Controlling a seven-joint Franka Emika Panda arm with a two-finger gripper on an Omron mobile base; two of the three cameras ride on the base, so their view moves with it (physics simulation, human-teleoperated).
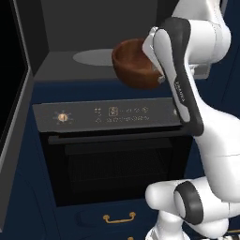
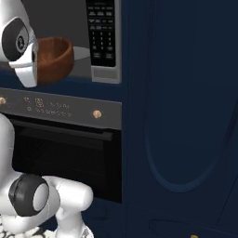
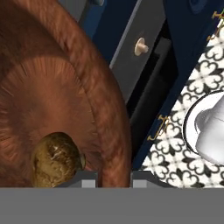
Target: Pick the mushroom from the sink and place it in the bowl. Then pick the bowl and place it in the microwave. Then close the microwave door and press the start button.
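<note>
Left base view
- gripper (image 1: 157,70): hidden behind the arm's wrist, clamped on the near rim of the bowl (image 1: 133,63)
- bowl: held in the air, tilted, just beyond the gripper and at the front edge of the microwave (image 1: 61,33) opening
- turntable plate (image 1: 93,56): flat on the microwave floor, past the bowl and to the gripper's left
- microwave door (image 1: 14,93): swung open, far to the gripper's left
- oven (image 1: 112,154): directly below the gripper, with its control panel just under the bowl

Right base view
- bowl (image 2: 56,59): sticks out to the right of the white hand, lifted clear of the microwave floor
- keypad panel (image 2: 102,32): to the right of the bowl, a little higher than the gripper
- oven knob (image 2: 96,114): below and to the right of the bowl

Hand view
- fingers (image 3: 87,180): closed on the bowl's rim, one tip inside, one outside
- mushroom (image 3: 57,159): lies inside the bowl (image 3: 52,87), right next to the inner fingertip
- patterned floor (image 3: 197,78): far beneath the gripper, beyond the bowl's outer wall
</note>
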